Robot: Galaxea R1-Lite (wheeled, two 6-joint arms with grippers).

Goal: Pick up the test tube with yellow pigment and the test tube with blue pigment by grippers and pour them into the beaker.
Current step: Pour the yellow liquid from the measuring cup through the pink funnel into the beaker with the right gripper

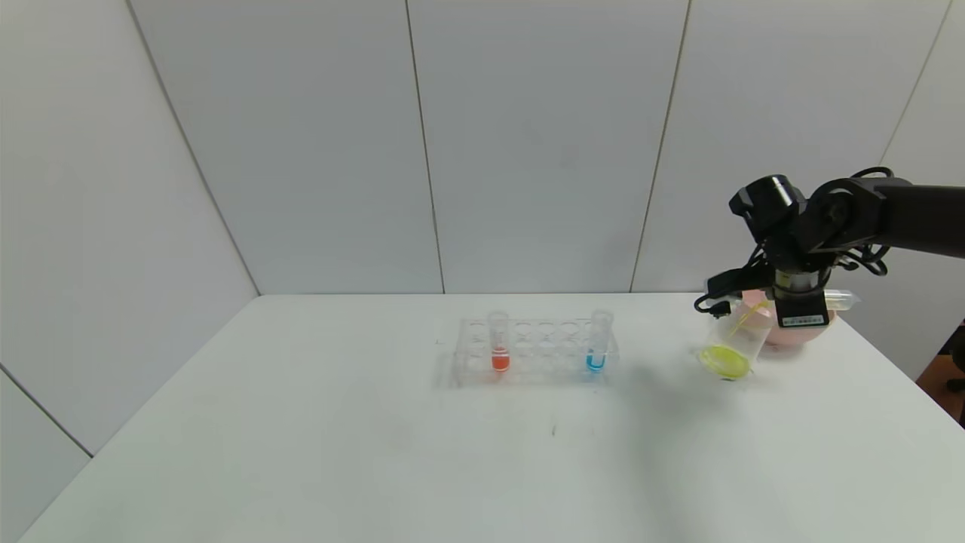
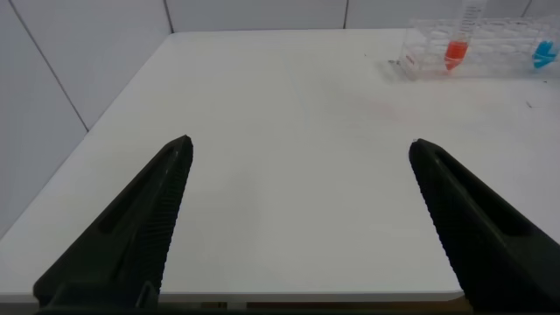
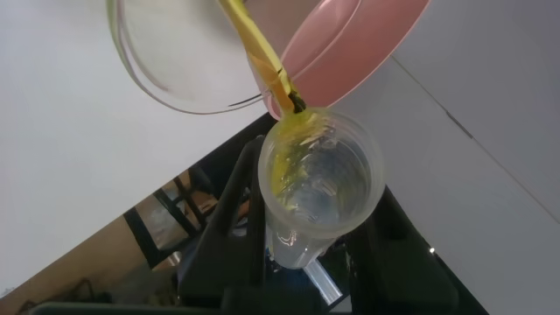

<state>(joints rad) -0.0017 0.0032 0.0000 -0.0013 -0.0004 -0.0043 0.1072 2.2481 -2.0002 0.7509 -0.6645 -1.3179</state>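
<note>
The right gripper has its jaws clenched on the test tube with yellow pigment, held nearly horizontal above the beaker, at the desk's right-rear part. A thin yellow stream runs from the tube mouth into the beaker, which already has yellow liquid at the bottom. A pink bowl stands just behind it.

The left gripper hovers over the desk near the front-left, jaws wide apart, holding nothing.

The test tube with blue pigment stands upright in the clear rack, w/ an orange-red tube at the rack's other side.
</note>
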